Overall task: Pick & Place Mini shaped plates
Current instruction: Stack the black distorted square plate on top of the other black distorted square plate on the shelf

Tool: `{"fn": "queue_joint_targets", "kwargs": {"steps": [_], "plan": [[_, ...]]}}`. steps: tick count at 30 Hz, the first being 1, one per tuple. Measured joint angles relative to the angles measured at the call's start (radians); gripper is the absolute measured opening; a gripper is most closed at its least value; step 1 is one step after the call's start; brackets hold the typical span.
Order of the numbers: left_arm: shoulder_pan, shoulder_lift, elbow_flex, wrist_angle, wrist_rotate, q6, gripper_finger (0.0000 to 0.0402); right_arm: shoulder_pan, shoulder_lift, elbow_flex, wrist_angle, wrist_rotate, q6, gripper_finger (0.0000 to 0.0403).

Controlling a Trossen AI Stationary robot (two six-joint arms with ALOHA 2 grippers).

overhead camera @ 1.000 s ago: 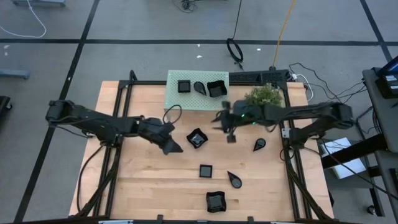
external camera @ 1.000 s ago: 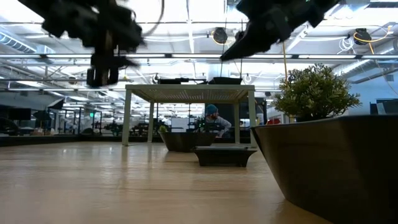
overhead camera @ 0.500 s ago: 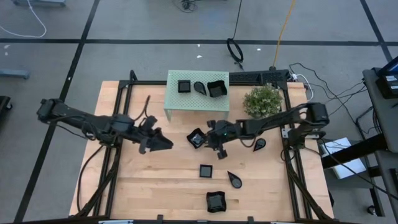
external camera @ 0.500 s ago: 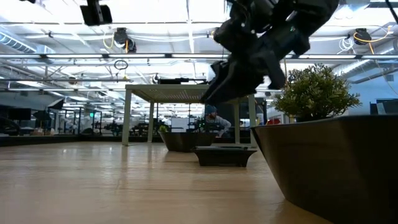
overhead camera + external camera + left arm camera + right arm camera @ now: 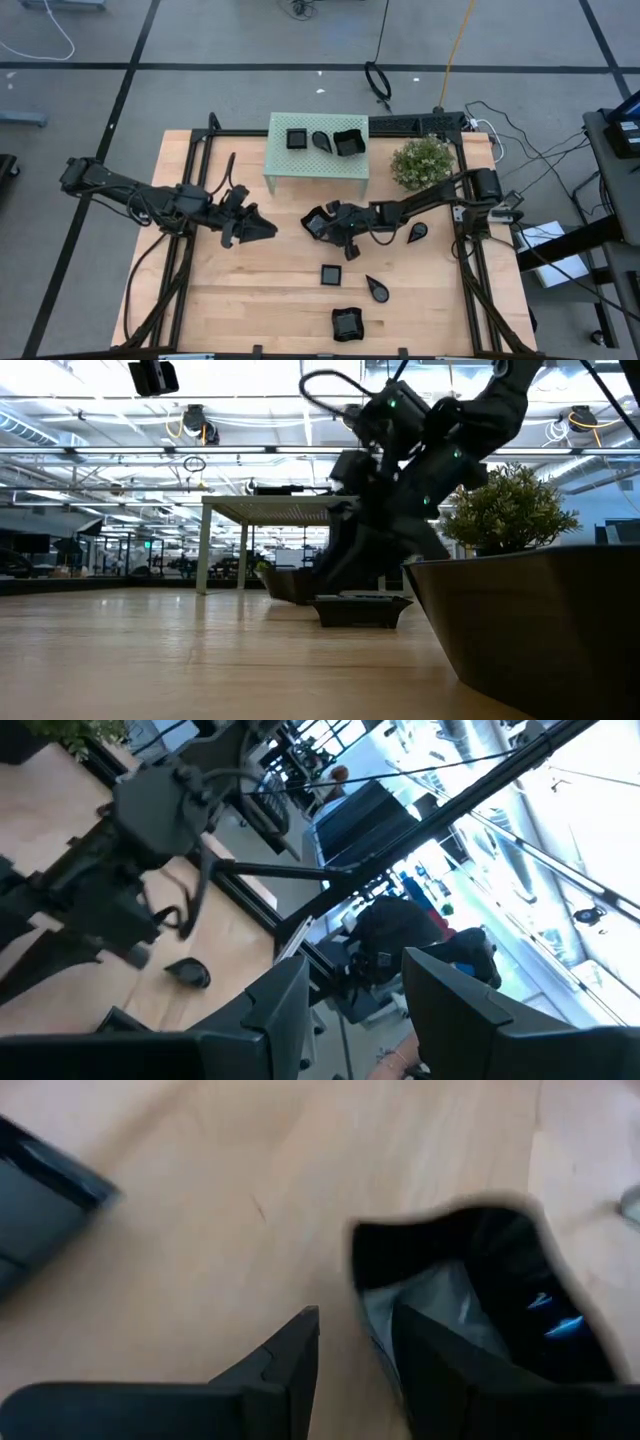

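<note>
Several glossy black mini plates show in the high view. Three rest on the mint-green stand [image 5: 318, 158]. On the table lie a curved-rim square [image 5: 311, 222], a small square [image 5: 330, 273], two teardrops [image 5: 377, 290] [image 5: 417, 233] and a second curved-rim square [image 5: 347, 323]. My right gripper [image 5: 324, 224] is low at the first curved-rim square [image 5: 490, 1270]. It is open, one finger [image 5: 430, 1360] over the plate's hollow and the other [image 5: 290, 1355] outside its rim. My left gripper [image 5: 262, 228] [image 5: 355, 1005] is open and empty, raised over the table's left half. My right gripper's fingers stand on either side of the curved-rim square plate's rim [image 5: 358, 1275], coming down at a slant from the table's right. The plate lies flat on the table. I cannot tell whether the fingers touch it.
A bushy green plant [image 5: 423, 160] stands at the back right, beside the stand. The stand's legs [image 5: 205, 545] rise from the table's far middle. Bare wood lies along the near left [image 5: 230, 300].
My right gripper has gone from beside the plant toward the table's left and near edge, and down to the curved-rim square plate in the middle. My left gripper has drawn back toward the table's left edge and gone up. No plate has moved.
</note>
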Motion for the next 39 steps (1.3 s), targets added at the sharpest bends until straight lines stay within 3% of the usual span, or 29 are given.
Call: {"fn": "queue_joint_targets", "kwargs": {"steps": [9, 17, 21, 25, 39], "plan": [[-0.001, 0.000, 0.000, 0.000, 0.010, 0.003, 0.0166, 0.000, 0.025, 0.000, 0.032, 0.079, 0.039, 0.0106], [-0.001, 0.001, 0.000, -0.004, 0.010, 0.005, 0.0166, 0.000, 0.025, 0.000, 0.027, 0.080, 0.105, 0.0017], [-0.001, 0.001, 0.000, -0.004, 0.010, 0.005, 0.0166, 0.000, 0.007, 0.000, 0.012, 0.080, 0.149, 0.0008], [-0.001, 0.001, 0.000, -0.004, 0.010, 0.005, 0.0166, 0.000, -0.067, 0.000, 0.004, 0.082, 0.185, 0.0002], [-0.001, 0.001, 0.000, -0.001, 0.009, 0.004, 0.0166, -0.010, -0.527, 0.000, -0.008, 0.188, 0.182, 0.0001]]}}
